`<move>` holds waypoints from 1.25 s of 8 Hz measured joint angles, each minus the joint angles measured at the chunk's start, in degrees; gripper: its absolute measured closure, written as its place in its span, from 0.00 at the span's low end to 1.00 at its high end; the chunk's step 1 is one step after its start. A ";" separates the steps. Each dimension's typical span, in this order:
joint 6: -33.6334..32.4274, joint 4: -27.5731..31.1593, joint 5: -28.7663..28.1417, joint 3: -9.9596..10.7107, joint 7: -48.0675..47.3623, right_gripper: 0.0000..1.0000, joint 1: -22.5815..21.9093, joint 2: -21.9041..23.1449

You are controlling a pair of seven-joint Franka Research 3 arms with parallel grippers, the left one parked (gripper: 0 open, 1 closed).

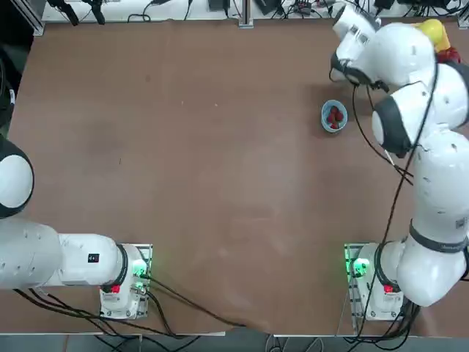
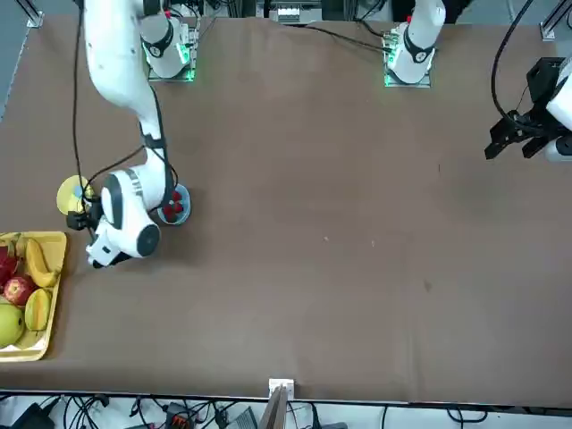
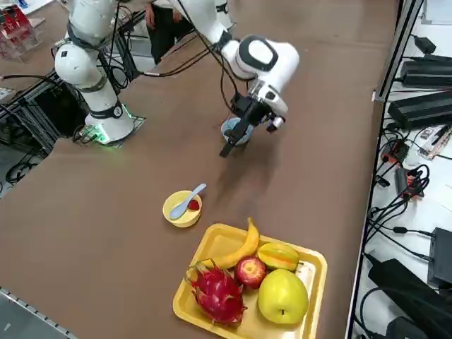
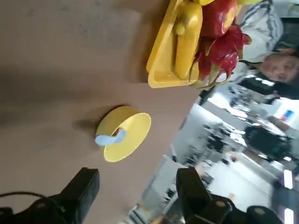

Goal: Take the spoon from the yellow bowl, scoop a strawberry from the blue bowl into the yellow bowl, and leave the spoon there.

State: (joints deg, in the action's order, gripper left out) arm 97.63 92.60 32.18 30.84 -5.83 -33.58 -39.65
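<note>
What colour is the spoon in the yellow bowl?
Pale bluish-white; the spoon shows best in the right side view, resting in the yellow bowl.

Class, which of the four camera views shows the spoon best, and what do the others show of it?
The right side view: the spoon lies in plain sight, bowl end in the yellow bowl, handle over the rim. The wrist view shows only its handle end above the rim. In the front and top views the arm hides it.

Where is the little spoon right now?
In the right side view, the spoon rests in the yellow bowl, beside the fruit tray.
</note>
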 joint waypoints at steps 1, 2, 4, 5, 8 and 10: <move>-0.58 -0.28 -2.49 0.21 1.70 0.00 0.14 3.53; -0.86 -0.44 -4.90 0.36 2.78 0.00 0.32 6.91; -2.21 -0.49 -9.67 0.48 3.64 0.00 0.68 13.14; -2.86 -0.51 -11.95 0.50 3.93 0.00 0.94 16.00; -5.96 -0.56 -22.90 0.65 8.30 0.00 4.49 24.79; -7.88 -0.37 -25.44 0.62 9.29 0.00 6.26 30.36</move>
State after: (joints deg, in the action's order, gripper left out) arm 89.75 92.23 6.74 31.46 3.46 -27.32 -9.29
